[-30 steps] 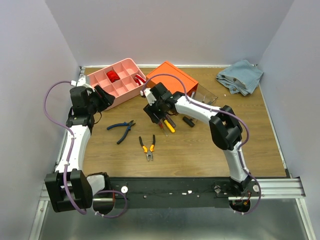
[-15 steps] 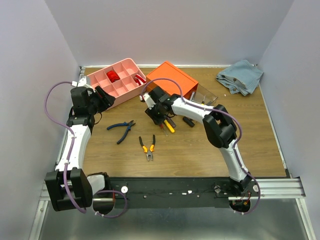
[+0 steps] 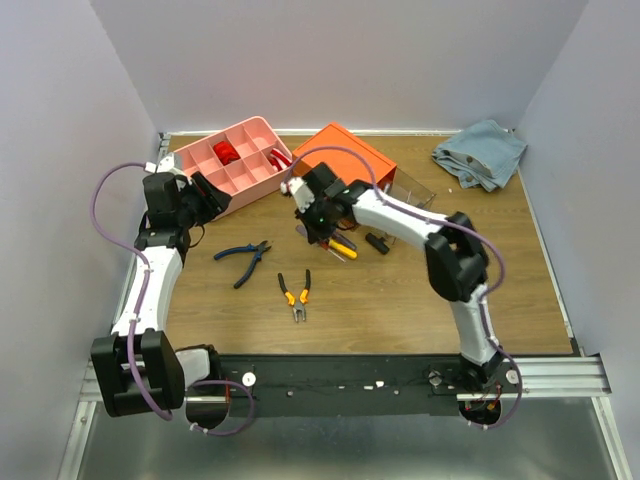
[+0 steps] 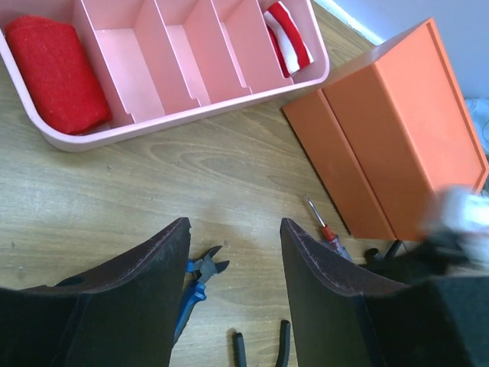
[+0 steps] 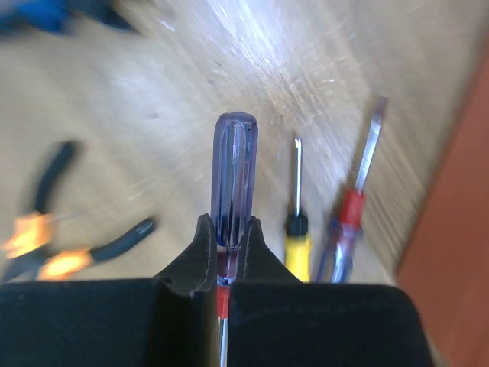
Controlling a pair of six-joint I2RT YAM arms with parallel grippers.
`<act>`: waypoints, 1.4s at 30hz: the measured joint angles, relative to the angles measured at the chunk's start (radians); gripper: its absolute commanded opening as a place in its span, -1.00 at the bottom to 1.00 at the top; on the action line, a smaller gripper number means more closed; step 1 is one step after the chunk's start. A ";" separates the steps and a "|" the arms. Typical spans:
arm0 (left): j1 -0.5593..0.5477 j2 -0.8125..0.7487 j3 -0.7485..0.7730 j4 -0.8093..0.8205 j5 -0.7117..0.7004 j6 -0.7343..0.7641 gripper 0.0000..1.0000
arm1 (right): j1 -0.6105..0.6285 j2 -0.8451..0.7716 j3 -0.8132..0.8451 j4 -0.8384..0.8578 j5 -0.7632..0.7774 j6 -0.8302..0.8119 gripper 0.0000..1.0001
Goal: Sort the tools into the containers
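My right gripper point(image 5: 228, 229) is shut on a clear purple-handled screwdriver point(image 5: 234, 176), its handle sticking out past the fingertips. Below it on the table lie a yellow-handled screwdriver point(image 5: 297, 237) and a red-collared screwdriver point(image 5: 348, 229). From above, the right gripper point(image 3: 318, 228) is in front of the orange box point(image 3: 345, 155). Blue-handled pliers point(image 3: 243, 257) and orange-handled pliers point(image 3: 295, 292) lie on the wood nearer the arms. The left gripper point(image 4: 234, 225) hangs open and empty above the table, just in front of the pink tray point(image 4: 183, 122), with the blue pliers point(image 4: 200, 271) beneath it.
A clear drawer point(image 3: 410, 190) stands pulled out to the right of the orange box. A blue-grey cloth point(image 3: 480, 150) lies at the back right corner. The pink tray holds a red item point(image 4: 53, 73) and a red-and-white one point(image 4: 289, 42). Small dark tools point(image 3: 377, 243) lie by the drawer.
The right gripper has closed on the purple-handled screwdriver and shifted slightly. The left arm has stayed where it was, jaws open.
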 measured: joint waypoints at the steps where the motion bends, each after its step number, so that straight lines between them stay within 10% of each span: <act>1: 0.000 0.008 0.003 0.002 0.000 0.000 0.21 | -0.003 -0.053 -0.015 0.001 -0.010 0.017 -0.99; 11: 0.000 0.085 0.079 0.017 0.018 -0.006 0.20 | -0.354 -0.535 -0.150 0.059 -0.071 0.285 -0.99; 26: 0.000 0.058 0.080 0.023 0.040 -0.012 0.20 | -0.511 -0.384 -0.216 0.032 -0.018 0.381 -0.99; 31: 0.000 0.028 0.080 0.022 0.040 -0.005 0.20 | -0.539 -0.372 -0.210 0.034 0.001 0.403 0.20; 42: 0.000 0.021 0.080 0.024 0.040 -0.005 0.20 | -0.536 -0.408 -0.209 0.032 -0.105 0.417 0.26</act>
